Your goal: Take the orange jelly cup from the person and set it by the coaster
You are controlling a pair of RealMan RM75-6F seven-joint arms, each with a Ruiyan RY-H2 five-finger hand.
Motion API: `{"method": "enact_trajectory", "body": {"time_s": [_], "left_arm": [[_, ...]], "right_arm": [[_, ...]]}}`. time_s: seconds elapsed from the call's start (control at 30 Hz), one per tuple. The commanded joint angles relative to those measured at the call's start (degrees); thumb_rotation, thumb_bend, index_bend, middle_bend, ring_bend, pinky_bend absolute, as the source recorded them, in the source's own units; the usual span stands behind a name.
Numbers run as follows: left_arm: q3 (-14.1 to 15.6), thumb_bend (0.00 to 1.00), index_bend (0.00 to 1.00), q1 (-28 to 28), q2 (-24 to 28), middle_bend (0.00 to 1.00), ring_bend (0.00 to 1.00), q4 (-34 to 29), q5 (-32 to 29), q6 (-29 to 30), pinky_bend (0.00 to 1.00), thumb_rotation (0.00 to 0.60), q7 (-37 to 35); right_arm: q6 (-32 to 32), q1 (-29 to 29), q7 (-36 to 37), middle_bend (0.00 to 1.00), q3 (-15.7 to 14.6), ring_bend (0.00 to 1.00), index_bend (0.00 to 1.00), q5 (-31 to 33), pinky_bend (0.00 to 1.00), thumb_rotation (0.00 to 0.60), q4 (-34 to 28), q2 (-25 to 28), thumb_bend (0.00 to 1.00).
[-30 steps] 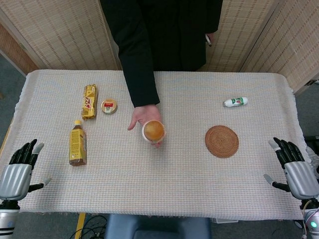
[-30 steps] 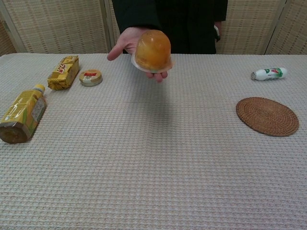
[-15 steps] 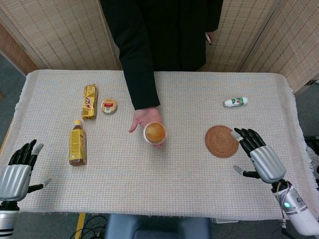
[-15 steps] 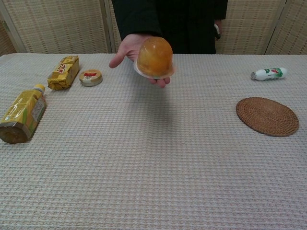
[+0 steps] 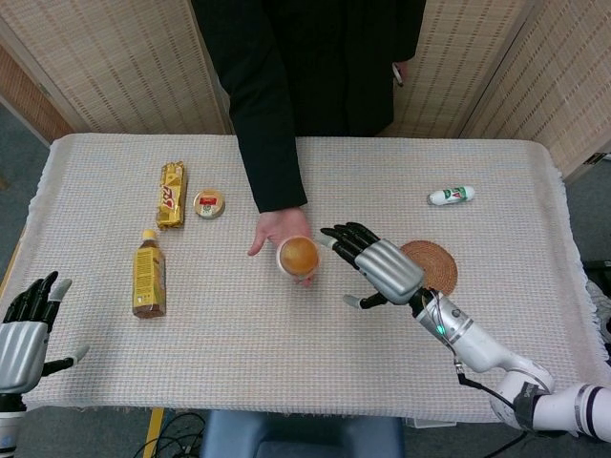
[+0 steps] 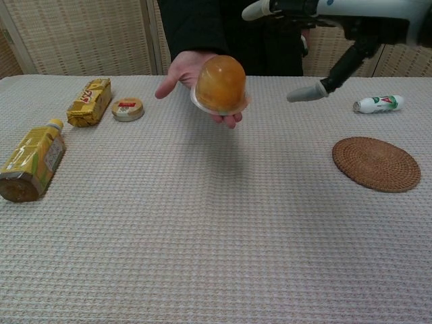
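Note:
The orange jelly cup (image 5: pixel 299 256) (image 6: pixel 219 84) rests dome-up on the person's open palm (image 5: pixel 279 232) above the middle of the table. My right hand (image 5: pixel 376 263) (image 6: pixel 324 34) hovers just right of the cup with fingers spread, holding nothing and not touching it. The round woven coaster (image 5: pixel 434 263) (image 6: pixel 375 163) lies on the cloth to the right, partly covered by my right hand in the head view. My left hand (image 5: pixel 24 324) stays at the table's near left corner, fingers apart and empty.
A yellow drink bottle (image 5: pixel 148 275) lies on its side at the left, with a yellow snack bar (image 5: pixel 171 194) and a small round tin (image 5: pixel 209 203) behind it. A small white bottle (image 5: pixel 451 196) lies at the far right. The person stands at the table's far edge.
My right hand has swung from the table's right edge leftward over the coaster to beside the jelly cup. The person's hand with the cup has barely shifted. My left hand has barely moved.

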Motion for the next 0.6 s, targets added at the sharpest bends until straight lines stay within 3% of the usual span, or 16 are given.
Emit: {"method": "enact_trajectory", "body": {"time_s": [0.03, 0.23, 0.43, 0.5, 0.6], "left_arm": [[0.0, 0.14, 0.03, 0.2, 0.1, 0.00, 0.00, 0.1, -0.1, 0.1, 0.16, 0.600, -0.2], [0.1, 0.14, 0.03, 0.6, 0.2, 0.00, 0.00, 0.7, -0.4, 0.4, 0.16, 0.600, -0.9], [0.1, 0.14, 0.03, 1.0, 0.2, 0.00, 0.00, 1.3, -0.8, 0.4, 0.16, 0.600, -1.6], [0.1, 0.14, 0.03, 1.0, 0.2, 0.00, 0.00, 1.4, -0.9, 0.3, 0.16, 0.600, -1.7], [0.1, 0.14, 0.03, 1.1, 0.1, 0.00, 0.00, 1.6, -0.8, 0.3, 0.16, 0.600, -1.9]], "right_arm": [[-5.7, 5.4, -4.1, 0.04, 2.8, 0.00, 0.00, 6.8, 0.01, 0.600, 2.8, -4.3, 0.25], [-10.1, 11.2, -10.0, 0.04, 3.3, 0.00, 0.00, 15.7, 0.02, 0.600, 6.9, -8.5, 0.26], [-11.2, 14.8, -15.2, 0.06, 2.0, 0.00, 0.00, 21.5, 0.05, 0.600, 9.7, -11.3, 0.28], [-11.0, 15.6, -16.5, 0.08, 1.6, 0.00, 0.00, 23.3, 0.09, 0.600, 10.5, -11.9, 0.30], [-9.5, 16.4, -18.2, 0.14, 1.3, 0.05, 0.09, 25.1, 0.21, 0.600, 11.8, -13.1, 0.34]]}}
